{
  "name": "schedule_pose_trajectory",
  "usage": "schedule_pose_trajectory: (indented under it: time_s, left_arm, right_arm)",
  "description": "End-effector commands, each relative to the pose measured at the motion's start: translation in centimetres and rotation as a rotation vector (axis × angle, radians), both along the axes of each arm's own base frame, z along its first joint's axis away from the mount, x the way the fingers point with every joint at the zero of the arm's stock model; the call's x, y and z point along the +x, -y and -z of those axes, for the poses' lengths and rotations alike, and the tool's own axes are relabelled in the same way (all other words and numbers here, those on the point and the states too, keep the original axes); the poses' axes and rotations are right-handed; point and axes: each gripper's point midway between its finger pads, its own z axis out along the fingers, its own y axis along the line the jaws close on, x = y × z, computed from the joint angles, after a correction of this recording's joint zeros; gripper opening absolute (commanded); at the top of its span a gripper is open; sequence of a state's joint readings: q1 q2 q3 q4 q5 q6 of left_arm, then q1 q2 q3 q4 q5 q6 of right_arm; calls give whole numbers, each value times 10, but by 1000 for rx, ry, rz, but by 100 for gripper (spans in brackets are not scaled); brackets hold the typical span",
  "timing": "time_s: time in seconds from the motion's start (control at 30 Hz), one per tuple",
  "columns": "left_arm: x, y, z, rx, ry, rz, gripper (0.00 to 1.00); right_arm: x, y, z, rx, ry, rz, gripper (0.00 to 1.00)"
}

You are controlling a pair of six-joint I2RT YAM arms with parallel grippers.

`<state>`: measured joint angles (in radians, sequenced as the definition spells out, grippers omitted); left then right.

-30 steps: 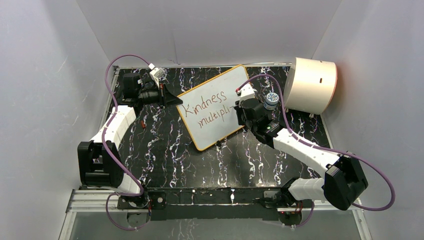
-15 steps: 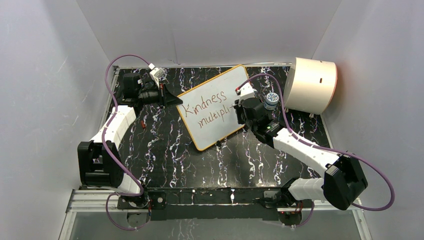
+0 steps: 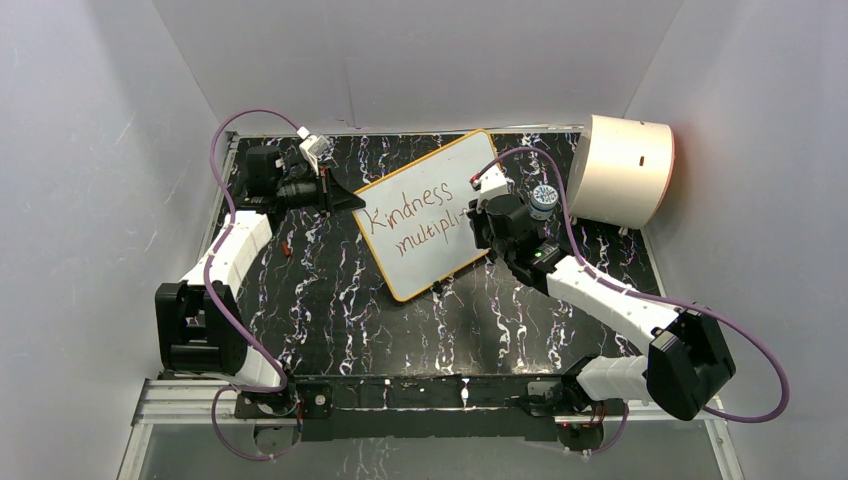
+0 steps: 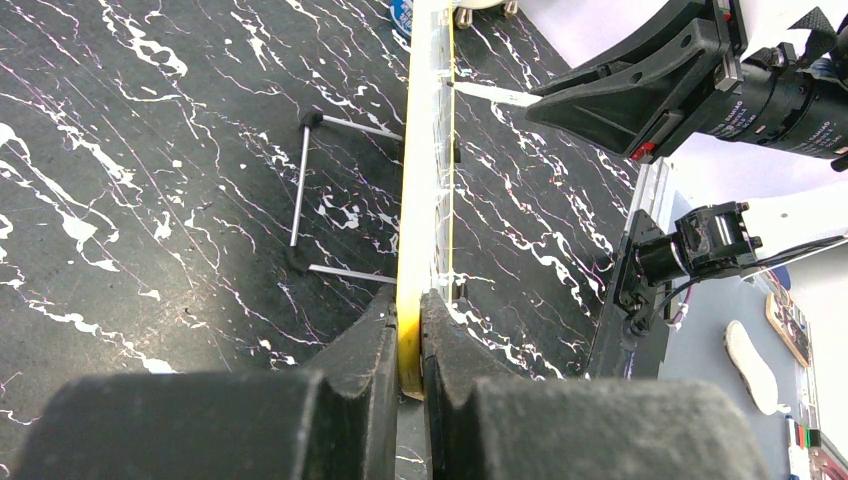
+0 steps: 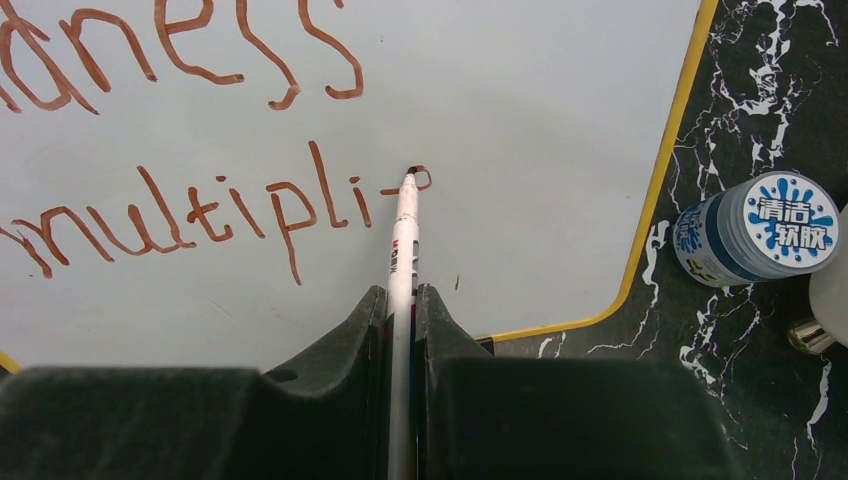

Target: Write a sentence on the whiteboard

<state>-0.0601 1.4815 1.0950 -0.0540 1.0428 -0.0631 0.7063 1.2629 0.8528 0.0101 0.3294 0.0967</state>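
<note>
The whiteboard [image 3: 425,215] with its orange-yellow rim stands tilted on the black marbled mat; it shows edge-on in the left wrist view [image 4: 425,180] and face-on in the right wrist view [image 5: 520,110]. My left gripper [image 3: 345,199] [image 4: 408,320] is shut on its left rim. The sentence [image 3: 415,220] in dark red reads "Kindness" over "multipli" plus a started letter [image 5: 230,215]. My right gripper [image 3: 487,222] [image 5: 401,300] is shut on a white marker [image 5: 404,240], its tip touching the board at the end of the second line.
A cream half-cylinder drum [image 3: 620,170] stands at the back right. A small round bottle with a blue-and-white lid [image 3: 543,200] [image 5: 760,228] stands just right of the board. The board's wire stand legs [image 4: 305,190] rest on the mat behind it.
The right gripper with the marker has shifted slightly on the board. The left arm and the board have not moved.
</note>
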Motion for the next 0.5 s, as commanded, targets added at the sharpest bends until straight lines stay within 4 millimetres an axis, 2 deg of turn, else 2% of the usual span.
schedule_pose_trajectory:
  time_s: [0.0, 0.47]
  left_arm:
    - [-23, 11, 53, 87, -146, 43, 0]
    - [-23, 11, 54, 88, -146, 42, 0]
  right_arm:
    - [-1, -15, -15, 50, 25, -62, 0]
    - [-10, -10, -2, 34, -21, -74, 0]
